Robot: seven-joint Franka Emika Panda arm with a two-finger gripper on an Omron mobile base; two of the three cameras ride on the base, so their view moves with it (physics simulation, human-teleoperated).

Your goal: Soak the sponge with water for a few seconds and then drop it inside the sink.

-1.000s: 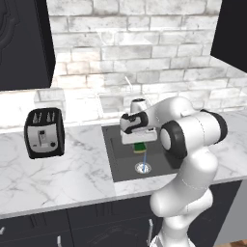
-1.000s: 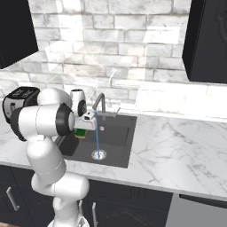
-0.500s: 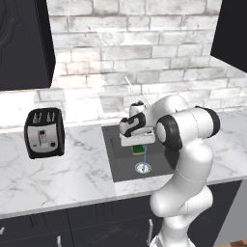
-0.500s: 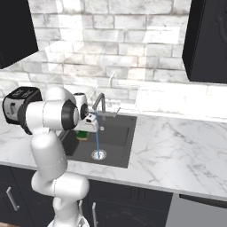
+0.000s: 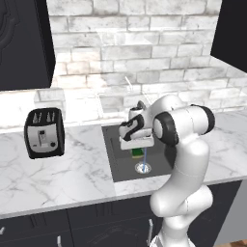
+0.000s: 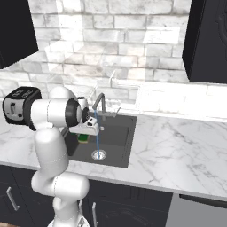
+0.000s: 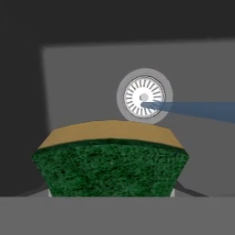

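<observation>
My gripper [image 5: 137, 146] hangs over the sink [image 5: 116, 166] and is shut on the sponge [image 5: 138, 153], a small block with a yellow body and a dark green face. In the hand view the sponge [image 7: 110, 163] fills the lower middle, green side toward the camera, and hides the fingertips. The water [image 6: 96, 135] falls as a thin pale-blue stream from the tap [image 6: 101, 99] to the round silver drain [image 6: 99, 154]. It passes just beside the sponge [image 6: 83, 138]; in the hand view the water [image 7: 197, 109] runs to the sponge's right and ends on the drain [image 7: 144, 96].
A black-and-silver toaster [image 5: 44, 132] stands on the marble counter [image 5: 62, 178] left of the sink. Dark cabinets hang at both upper sides, with a brick wall behind. The counter [image 6: 177, 146] stretches wide to the sink's right.
The arm's elbow has swung in toward the sink. The hand with the sponge has sunk slightly and stays next to the stream.
</observation>
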